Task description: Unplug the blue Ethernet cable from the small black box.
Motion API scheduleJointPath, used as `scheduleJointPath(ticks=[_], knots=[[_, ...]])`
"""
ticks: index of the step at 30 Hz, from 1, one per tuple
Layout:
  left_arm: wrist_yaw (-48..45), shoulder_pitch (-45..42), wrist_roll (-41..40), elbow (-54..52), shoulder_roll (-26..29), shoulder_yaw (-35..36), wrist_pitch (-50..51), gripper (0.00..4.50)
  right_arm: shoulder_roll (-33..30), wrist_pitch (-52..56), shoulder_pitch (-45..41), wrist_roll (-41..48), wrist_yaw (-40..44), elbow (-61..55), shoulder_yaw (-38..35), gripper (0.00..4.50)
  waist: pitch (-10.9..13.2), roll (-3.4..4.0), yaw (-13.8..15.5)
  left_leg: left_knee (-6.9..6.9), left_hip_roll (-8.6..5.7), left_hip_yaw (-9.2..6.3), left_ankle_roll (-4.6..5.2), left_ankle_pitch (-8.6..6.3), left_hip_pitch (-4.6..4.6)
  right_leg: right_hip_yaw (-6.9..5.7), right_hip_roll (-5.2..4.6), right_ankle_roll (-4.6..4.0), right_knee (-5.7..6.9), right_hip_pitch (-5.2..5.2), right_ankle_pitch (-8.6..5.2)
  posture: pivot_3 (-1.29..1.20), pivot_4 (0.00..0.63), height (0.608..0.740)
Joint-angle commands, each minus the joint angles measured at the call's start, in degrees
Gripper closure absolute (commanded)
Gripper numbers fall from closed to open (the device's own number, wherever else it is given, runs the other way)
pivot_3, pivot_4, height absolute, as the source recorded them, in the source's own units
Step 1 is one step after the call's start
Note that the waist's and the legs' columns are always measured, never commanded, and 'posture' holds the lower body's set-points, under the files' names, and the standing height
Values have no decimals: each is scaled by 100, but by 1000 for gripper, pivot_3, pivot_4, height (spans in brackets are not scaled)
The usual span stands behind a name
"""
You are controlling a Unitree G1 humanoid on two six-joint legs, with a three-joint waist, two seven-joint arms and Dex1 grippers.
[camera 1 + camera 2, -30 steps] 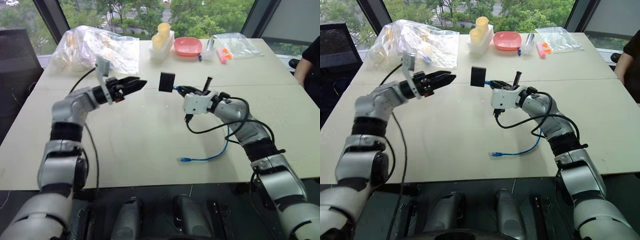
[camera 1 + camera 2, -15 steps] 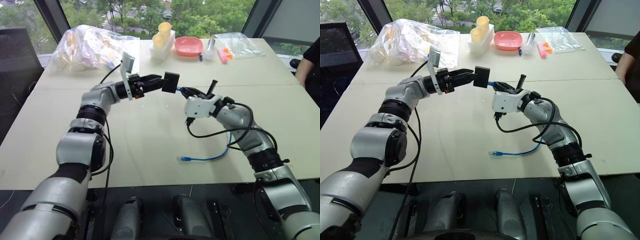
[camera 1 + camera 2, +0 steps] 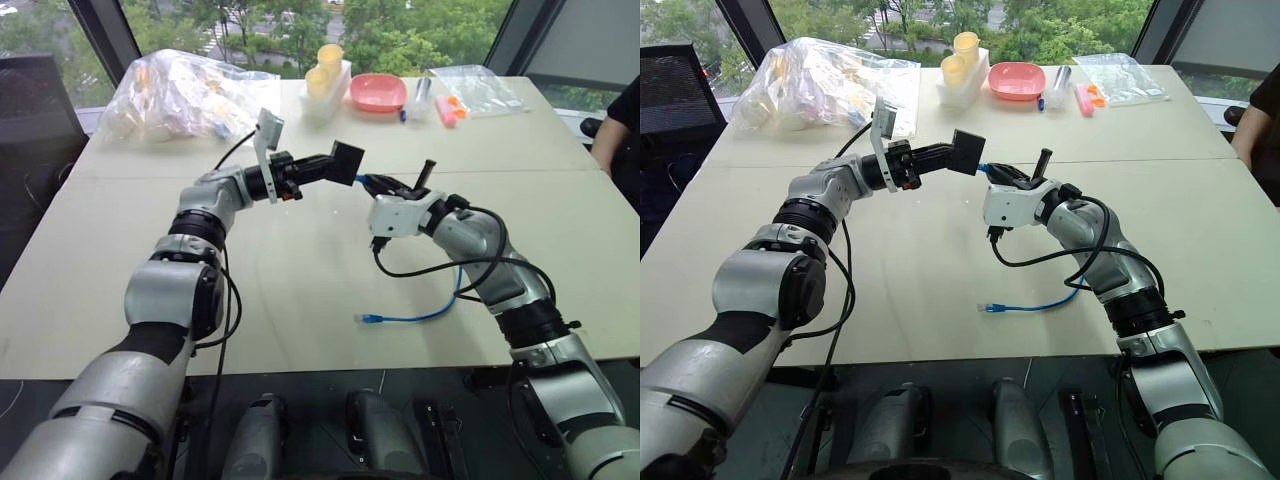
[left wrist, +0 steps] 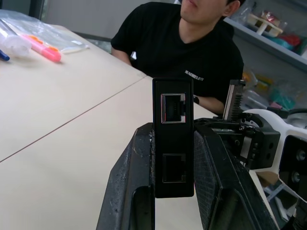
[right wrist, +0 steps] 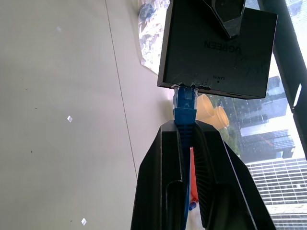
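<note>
Both sets of jaws are clamped: the left gripper (image 3: 940,155) pinches the small black box (image 3: 346,163) by its flat faces, and the right gripper (image 3: 378,184) is closed on the blue Ethernet cable (image 5: 184,103) just behind its plug, which is seated in the box. All of it hangs above the table (image 3: 300,290) between the two arms, the cable's free end lying on the tabletop below. To my eye the box is light, rigid and smooth, easily twisted askew; the cord is limp, so the firm grip belongs at the plug, whose little latch looks breakable.
</note>
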Motion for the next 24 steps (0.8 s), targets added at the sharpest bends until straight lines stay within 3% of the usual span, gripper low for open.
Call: scheduleJointPath(ticks=[1,4,5,8,11,14,18,24], knots=[[148,-60,-34,-39,64,224,-47,4008,26,121,158,315,123,-479,-145,2985,0,0,-6,0,0,0,0,0,0,0,0,0,0,0,0,0,150,740],[151,4,-163,-51,127,438,146,4008,167,749,525,910,253,-806,-528,1362,0,0,0,0,0,-1,0,0,0,0,0,1,0,0,1,0,150,740],[145,32,-278,-62,160,585,290,4008,538,1424,829,1930,450,-1207,-838,930,0,0,2,0,0,-1,0,0,0,0,0,1,0,1,1,0,150,740],[64,107,-610,-116,228,962,746,4008,1387,3118,1474,4154,808,-2139,-1494,930,-2,-1,-11,-1,9,-6,2,-1,2,-3,5,15,2,5,9,0,150,740],[-81,252,-959,-343,220,1249,1314,4008,2224,4477,1707,5891,421,-2695,-1974,930,0,0,-5,3,18,-7,4,-2,4,-6,7,14,12,5,10,0,150,740],[-178,497,-1268,-778,145,1401,1907,4008,2975,5149,1719,7062,-143,-2921,-2286,930,-1,0,-8,9,28,-4,3,-2,8,-6,6,3,17,5,17,0,150,740],[-17,1016,-1731,-1789,-50,1484,2746,4008,3691,5192,1552,7784,-717,-2914,-2469,930,-1,2,-5,12,42,-5,3,-2,13,-5,9,-1,27,5,17,0,150,740],[475,1688,-2259,-3024,-297,1507,3487,4008,3896,4997,1299,7873,-950,-2713,-2356,930,-1,2,-6,10,33,-3,3,-2,11,-4,9,1,23,4,17,0,150,740]])
